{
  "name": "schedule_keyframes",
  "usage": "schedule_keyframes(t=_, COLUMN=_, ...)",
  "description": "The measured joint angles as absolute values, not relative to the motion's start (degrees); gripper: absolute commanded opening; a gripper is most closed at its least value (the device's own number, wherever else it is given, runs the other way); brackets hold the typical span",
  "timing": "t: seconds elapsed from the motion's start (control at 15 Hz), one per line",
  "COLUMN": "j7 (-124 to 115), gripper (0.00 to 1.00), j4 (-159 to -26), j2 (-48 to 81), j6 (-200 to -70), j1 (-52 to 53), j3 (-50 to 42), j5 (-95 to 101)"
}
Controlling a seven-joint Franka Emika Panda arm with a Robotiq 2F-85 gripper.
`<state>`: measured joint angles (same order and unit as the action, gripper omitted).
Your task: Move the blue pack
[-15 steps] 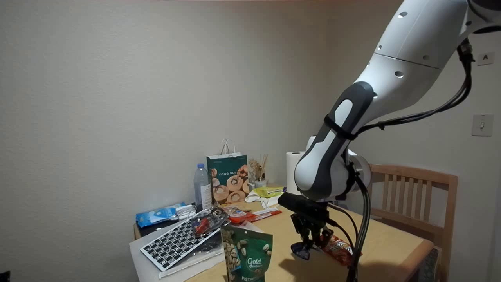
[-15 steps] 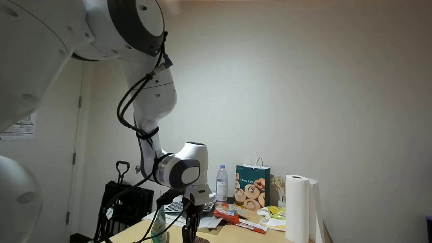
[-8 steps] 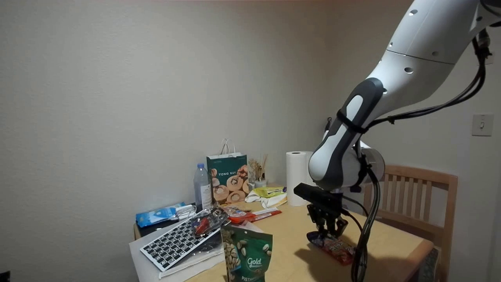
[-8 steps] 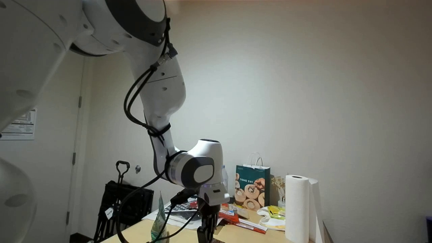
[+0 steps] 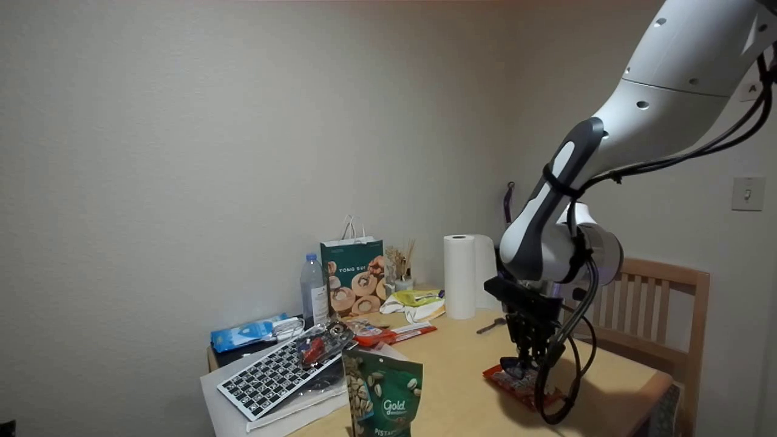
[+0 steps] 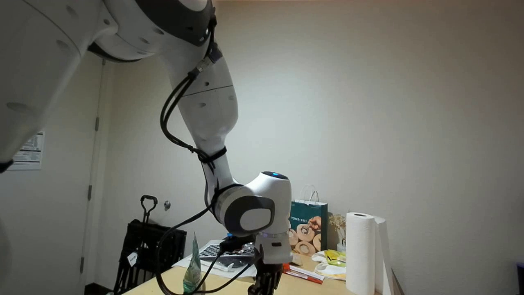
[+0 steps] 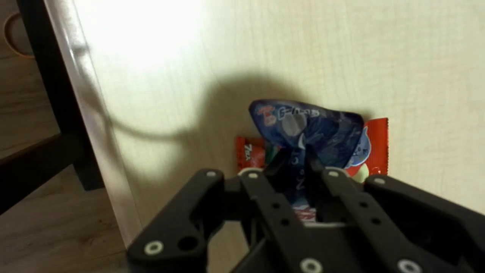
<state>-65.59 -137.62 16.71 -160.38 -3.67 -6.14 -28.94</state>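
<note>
Wrist view: gripper (image 7: 296,163) clamped on the blue snack packet (image 7: 322,129), mid-frame, red packet (image 7: 377,142) showing behind it, contact unclear. In an exterior view, over the last second the blue snack packet went from left of the red packet to overlapping it, lower right, above the table (image 5: 455,382). In an exterior view, arm (image 6: 254,213) swung right, blue snack packet not visible; likely mid-carry, release pending.

The pack (image 7: 314,129) is over another packet (image 5: 517,389) — right of the pouch (image 5: 388,391) in an exterior view.
</note>
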Motion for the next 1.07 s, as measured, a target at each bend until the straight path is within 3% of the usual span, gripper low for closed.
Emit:
schedule_keyframes(t=0.07, j7=-63.27, gripper=0.11, j4=-137.13, j2=16.8, j6=-160.66, j1=-5.35, j3=-4.44, j5=-33.04)
schedule_keyframes(t=0.33, j7=-58.27, gripper=0.11, j4=-134.59, j2=16.94, j6=-162.25, j1=-10.68, j3=1.87, j5=-41.86)
schedule_keyframes(t=0.4, j7=-58.27, gripper=0.05, j4=-134.5, j2=16.95, j6=-162.25, j1=-10.86, j3=2.06, j5=-42.0)
schedule_keyframes(t=0.47, j7=-58.27, gripper=0.05, j4=-134.5, j2=16.97, j6=-162.26, j1=-10.96, j3=2.16, j5=-42.05)
schedule_keyframes(t=0.8, j7=-73.28, gripper=0.06, j4=-136.05, j2=19.44, j6=-168.98, j1=-2.44, j3=-7.33, j5=-35.59)
schedule_keyframes(t=1.07, j7=-85.03, gripper=0.05, j4=-135.49, j2=22.95, j6=-166.58, j1=4.41, j3=-15.63, j5=-30.76)
